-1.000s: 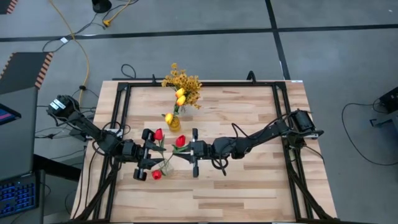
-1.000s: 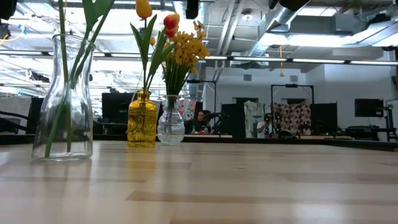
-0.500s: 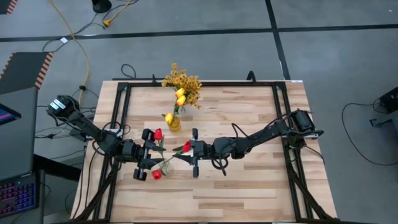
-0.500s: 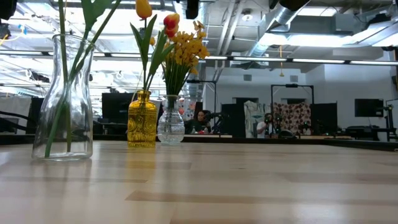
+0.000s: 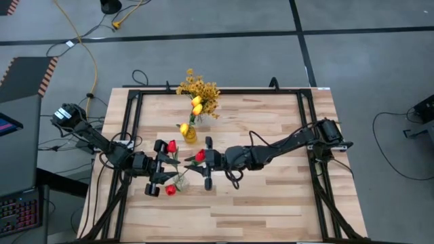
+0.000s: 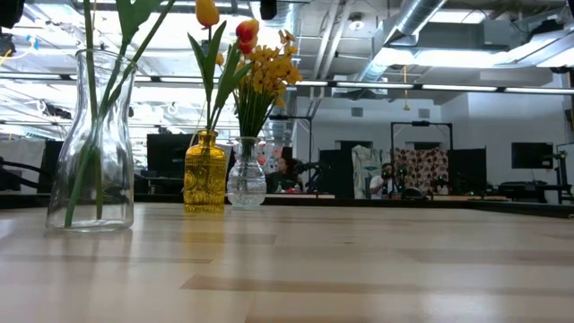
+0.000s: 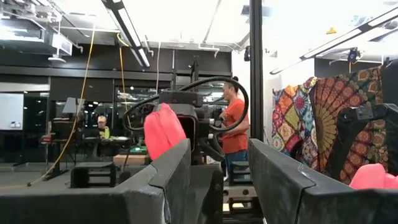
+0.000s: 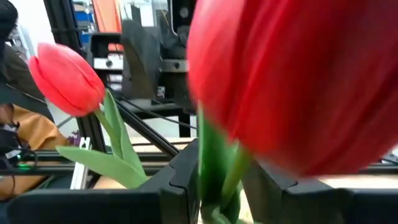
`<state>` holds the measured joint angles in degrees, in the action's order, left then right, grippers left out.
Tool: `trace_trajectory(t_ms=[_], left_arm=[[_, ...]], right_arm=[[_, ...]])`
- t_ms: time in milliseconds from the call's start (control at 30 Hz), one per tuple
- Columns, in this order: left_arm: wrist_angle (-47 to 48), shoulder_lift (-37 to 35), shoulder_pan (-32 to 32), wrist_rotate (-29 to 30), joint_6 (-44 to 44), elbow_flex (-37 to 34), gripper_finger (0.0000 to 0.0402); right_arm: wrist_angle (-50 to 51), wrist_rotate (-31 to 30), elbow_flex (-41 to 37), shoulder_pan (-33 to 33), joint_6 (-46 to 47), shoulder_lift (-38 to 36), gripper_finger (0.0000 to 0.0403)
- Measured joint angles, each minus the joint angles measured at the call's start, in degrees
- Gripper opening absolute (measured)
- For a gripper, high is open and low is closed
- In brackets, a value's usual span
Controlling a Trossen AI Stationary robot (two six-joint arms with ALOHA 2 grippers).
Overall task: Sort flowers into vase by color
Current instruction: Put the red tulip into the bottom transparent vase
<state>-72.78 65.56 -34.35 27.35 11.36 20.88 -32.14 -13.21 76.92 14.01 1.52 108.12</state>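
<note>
Sorting nearly done: yellow tulips in amber vase; right gripper jaws parted around last red tulip beside clear vase; left gripper jaws parted, empty.

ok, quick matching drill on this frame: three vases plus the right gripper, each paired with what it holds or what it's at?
1. carafe
2. yellow vase
3. small clear vase
4. right gripper

a. mustard sprays
b. at a red tulip, mid-table
c. bare green stems, nearest in the low view
d. yellow tulip

Pairs: 1-c, 2-d, 3-a, 4-b
</note>
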Motion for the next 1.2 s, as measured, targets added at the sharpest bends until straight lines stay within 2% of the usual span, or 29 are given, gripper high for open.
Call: trace_trajectory(t_ms=[467,733,1200], left_arm=[[-1.36,0.00,-0.02,0.00,0.03,0.00,0.0146],[2.27,-4.57,0.01,0.04,0.03,0.00,0.0146],[14.72,-15.94,-0.01,0.32,-0.08,0.00,0.0146]], right_arm=[[1.06,0.15,0.60,-1.73,1.28,0.00,0.0129],[1.87,6.05,0.60,-1.69,-0.47,0.02,0.0132],[2.26,5.97,0.60,-1.89,0.44,0.00,0.0242]])
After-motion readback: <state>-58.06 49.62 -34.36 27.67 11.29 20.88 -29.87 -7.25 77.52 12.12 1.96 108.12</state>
